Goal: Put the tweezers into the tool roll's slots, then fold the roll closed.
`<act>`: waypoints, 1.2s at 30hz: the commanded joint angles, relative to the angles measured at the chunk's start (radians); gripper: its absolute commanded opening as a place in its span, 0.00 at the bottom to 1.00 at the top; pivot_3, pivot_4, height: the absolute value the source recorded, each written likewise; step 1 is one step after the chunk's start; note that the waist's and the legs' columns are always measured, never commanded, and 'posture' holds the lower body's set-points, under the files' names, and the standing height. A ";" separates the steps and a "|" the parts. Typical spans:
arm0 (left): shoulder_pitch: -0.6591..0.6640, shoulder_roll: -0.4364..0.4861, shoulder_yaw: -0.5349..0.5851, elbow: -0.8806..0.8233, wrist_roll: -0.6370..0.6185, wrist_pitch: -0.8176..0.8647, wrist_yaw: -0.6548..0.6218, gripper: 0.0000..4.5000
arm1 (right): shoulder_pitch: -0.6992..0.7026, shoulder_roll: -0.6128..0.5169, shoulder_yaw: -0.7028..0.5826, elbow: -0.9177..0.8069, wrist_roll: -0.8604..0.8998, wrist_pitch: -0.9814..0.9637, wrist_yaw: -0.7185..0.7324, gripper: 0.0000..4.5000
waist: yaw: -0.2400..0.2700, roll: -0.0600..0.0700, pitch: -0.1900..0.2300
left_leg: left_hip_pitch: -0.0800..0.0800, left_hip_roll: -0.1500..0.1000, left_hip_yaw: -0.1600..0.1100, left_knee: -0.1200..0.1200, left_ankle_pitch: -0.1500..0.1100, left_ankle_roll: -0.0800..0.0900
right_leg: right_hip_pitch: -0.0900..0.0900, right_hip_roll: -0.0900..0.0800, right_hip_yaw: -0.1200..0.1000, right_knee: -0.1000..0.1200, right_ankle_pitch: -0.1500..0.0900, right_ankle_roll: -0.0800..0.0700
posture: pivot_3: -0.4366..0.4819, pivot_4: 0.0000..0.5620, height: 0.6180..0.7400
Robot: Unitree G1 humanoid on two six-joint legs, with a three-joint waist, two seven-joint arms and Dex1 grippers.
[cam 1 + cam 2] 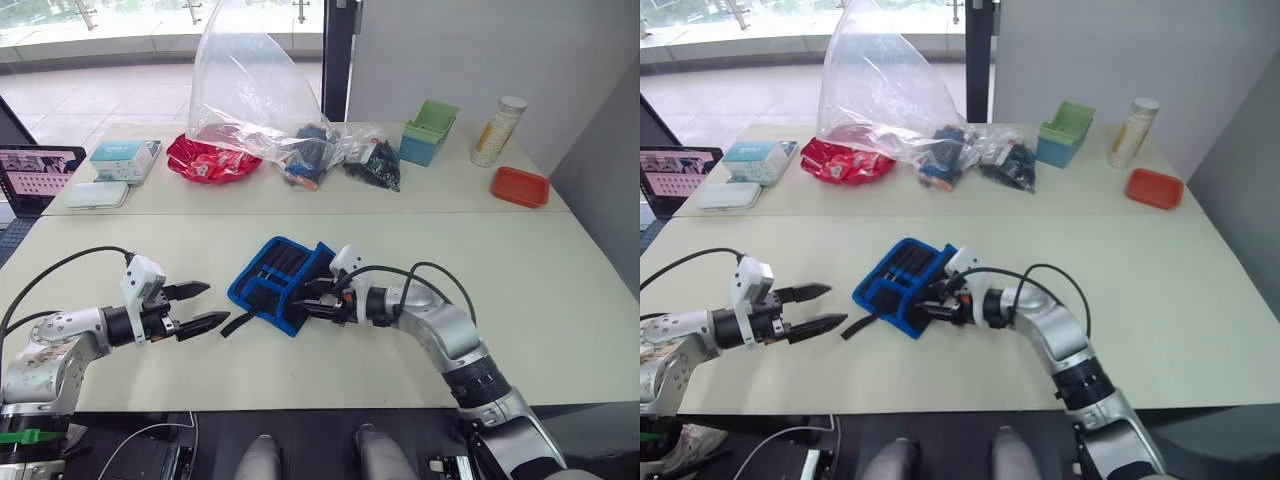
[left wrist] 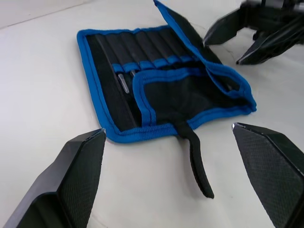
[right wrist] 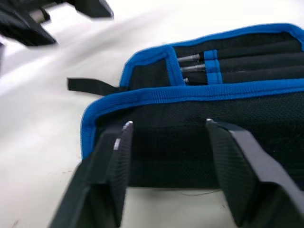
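The tool roll (image 1: 272, 282), dark fabric edged in bright blue, lies on the near table between my grippers. Its right flap (image 3: 190, 137) is raised and partly folded over the inner face. Its black strap (image 2: 195, 159) trails toward my left gripper. The slots (image 2: 142, 50) run across the inner face, and tweezers' ends (image 3: 189, 58) peek from them. My left gripper (image 1: 215, 303) is open, just left of the strap and touching nothing. My right gripper (image 3: 168, 123) is open at the folded flap's edge, with its fingers (image 3: 111, 166) straddling the fabric.
On the far table stand a big clear plastic bag (image 1: 250, 90), a red bag (image 1: 210, 160), a black bag of small parts (image 1: 375, 165), a green box (image 1: 428, 132), a canister (image 1: 498, 130) and a red tray (image 1: 520, 186). A laptop (image 1: 35, 178) and a white case (image 1: 97, 194) sit far left.
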 commanded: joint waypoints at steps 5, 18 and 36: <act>-0.099 0.005 -0.008 0.081 0.013 0.083 0.063 1.00 | 0.000 0.003 0.061 0.036 -0.121 -0.027 -0.049 0.00 | 0.000 0.000 0.000 | 0.001 0.000 0.000 0.000 0.000 0.000 | 0.001 0.000 0.000 0.000 0.000 0.000 | 0.48 0.27 1.00; -0.309 -0.106 -0.118 0.361 0.062 0.218 0.109 1.00 | 0.010 0.008 0.039 0.046 -0.143 -0.018 -0.065 0.00 | 0.001 -0.001 -0.001 | 0.003 0.000 0.000 0.001 0.001 -0.001 | 0.003 0.000 0.000 0.003 0.000 0.000 | 0.48 0.27 1.00; -0.383 -0.147 -0.160 0.435 0.049 0.282 -0.006 1.00 | 0.027 0.003 0.027 0.038 -0.146 -0.007 -0.082 0.00 | 0.004 -0.001 -0.001 | 0.006 -0.001 0.000 0.001 0.001 -0.002 | 0.005 0.000 0.000 0.003 0.000 0.000 | 0.48 0.27 1.00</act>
